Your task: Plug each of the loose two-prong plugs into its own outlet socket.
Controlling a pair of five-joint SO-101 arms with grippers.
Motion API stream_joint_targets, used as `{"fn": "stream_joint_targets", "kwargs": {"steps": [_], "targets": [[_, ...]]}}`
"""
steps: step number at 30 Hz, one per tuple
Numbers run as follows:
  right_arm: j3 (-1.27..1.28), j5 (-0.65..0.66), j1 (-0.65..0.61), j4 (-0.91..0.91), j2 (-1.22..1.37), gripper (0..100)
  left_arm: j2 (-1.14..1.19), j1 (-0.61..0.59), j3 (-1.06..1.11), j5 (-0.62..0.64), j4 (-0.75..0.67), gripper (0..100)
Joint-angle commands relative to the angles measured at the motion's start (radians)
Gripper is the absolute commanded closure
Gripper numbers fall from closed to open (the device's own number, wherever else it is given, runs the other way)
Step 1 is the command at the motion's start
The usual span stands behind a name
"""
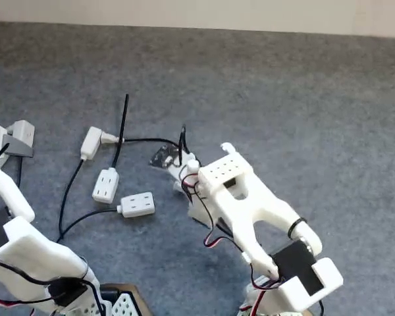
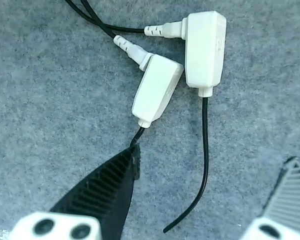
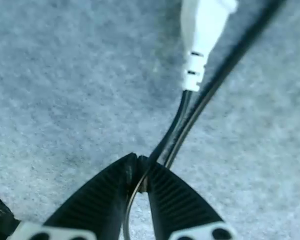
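My left gripper (image 2: 210,160) stands wide open over the carpet (image 2: 50,100), holding nothing; two white plugs lie there, each joined to its own socket (image 1: 106,185); my right gripper (image 3: 140,172) is pinched narrow on the black cord (image 3: 172,127) running from one plug. I judge the plug light and rigid, the cord limp; take hold of the plug body by its flat sides, not the cord.
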Motion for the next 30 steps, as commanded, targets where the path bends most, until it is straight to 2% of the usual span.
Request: {"fn": "stream_joint_targets", "kwargs": {"steps": [1, 6, 8, 11, 18, 30], "targets": [[-0.116, -0.015, -0.002, 0.018, -0.007, 96.0, -0.005, -0.004, -0.038, -0.009, -0.002, 59], [-0.151, -0.006, -0.024, 0.008, -0.007, 73.4, -0.004, -0.004, -0.038, -0.009, -0.002, 59], [-0.151, -0.009, -0.064, 0.008, -0.007, 68.4, -0.004, -0.004, -0.038, -0.009, -0.002, 59], [-0.142, -0.017, -0.113, -0.038, -0.008, 68.2, -0.004, -0.004, -0.038, -0.009, -0.002, 59], [-0.035, -0.072, -0.099, -0.303, 0.045, 68.6, -0.004, -0.004, -0.033, -0.009, -0.002, 59], [-0.196, -0.075, 0.022, -0.317, 0.289, 78.2, -0.004, -0.002, -0.031, -0.009, -0.002, 59]]}}
